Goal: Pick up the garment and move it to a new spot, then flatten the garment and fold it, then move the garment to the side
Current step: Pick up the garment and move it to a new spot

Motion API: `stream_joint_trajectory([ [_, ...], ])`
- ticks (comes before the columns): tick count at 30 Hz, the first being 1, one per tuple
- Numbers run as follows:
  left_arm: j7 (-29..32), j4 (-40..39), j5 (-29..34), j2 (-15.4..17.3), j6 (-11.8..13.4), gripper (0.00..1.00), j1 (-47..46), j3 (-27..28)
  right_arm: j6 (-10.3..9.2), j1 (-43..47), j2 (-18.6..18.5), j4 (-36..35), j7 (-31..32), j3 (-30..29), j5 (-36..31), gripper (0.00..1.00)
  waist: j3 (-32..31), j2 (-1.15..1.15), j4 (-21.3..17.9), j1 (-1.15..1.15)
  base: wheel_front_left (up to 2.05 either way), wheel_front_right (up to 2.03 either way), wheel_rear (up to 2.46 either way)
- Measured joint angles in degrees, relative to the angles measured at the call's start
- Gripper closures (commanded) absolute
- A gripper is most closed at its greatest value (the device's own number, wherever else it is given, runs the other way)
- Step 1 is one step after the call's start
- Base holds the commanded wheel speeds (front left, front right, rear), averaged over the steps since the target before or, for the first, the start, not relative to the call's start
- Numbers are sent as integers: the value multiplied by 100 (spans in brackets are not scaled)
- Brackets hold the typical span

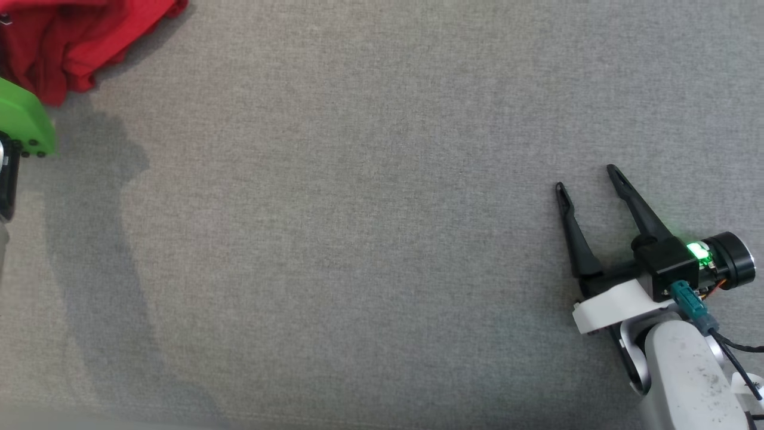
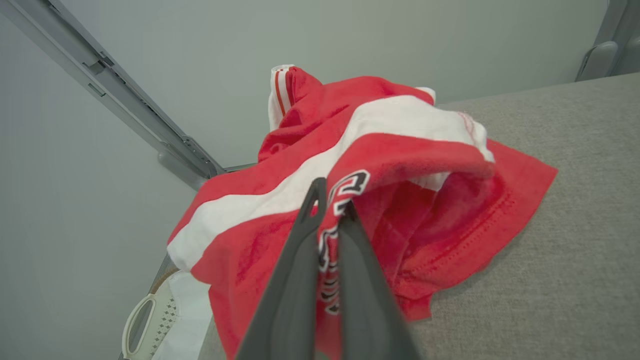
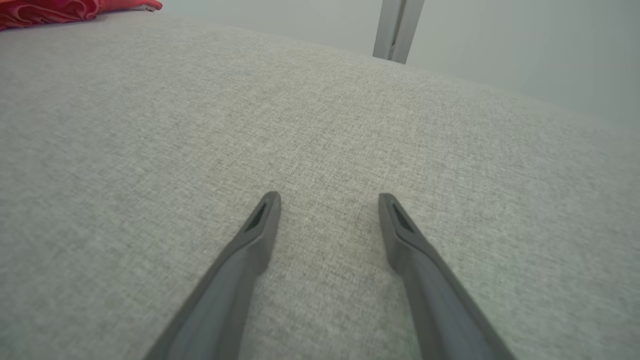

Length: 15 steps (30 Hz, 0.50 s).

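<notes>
Starting at the far left: the shirt [image 1: 65, 42] sits bunched in the top left corner of the head view, a red heap on the grey table [image 1: 358, 239]. Just below it a green cover [image 1: 24, 119] pokes in from the left edge, probably part of the left arm, though too little shows to be sure.

In the left wrist view, the left gripper [image 2: 332, 195] has its two dark fingers drawn together, with a fold of the shirt nipped between them right at the black-and-white lettering. Red cloth with a broad white stripe mounds up beyond the tips, the hem spilling right onto the table. The heap lies at the table's edge. A white basket [image 2: 145, 315] shows down past that edge, and a grey rail [image 2: 125, 95] slants across the wall behind.

Across the middle is bare grey fabric, crossed by a long shadow.

Over at the lower right, the right gripper [image 1: 587, 179] has its fingers spread wide with nothing between them, low over the table and well apart from the shirt. In its own wrist view the tips frame bare table.
</notes>
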Motion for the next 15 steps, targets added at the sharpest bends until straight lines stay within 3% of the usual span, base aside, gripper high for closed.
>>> stream_joint_trajectory([
  [15,-62,-699,480,526,-63,100,-467,-375,-1,8,-8,347,2,153,728,0,-881,0,-348,0,0,0,0],
])
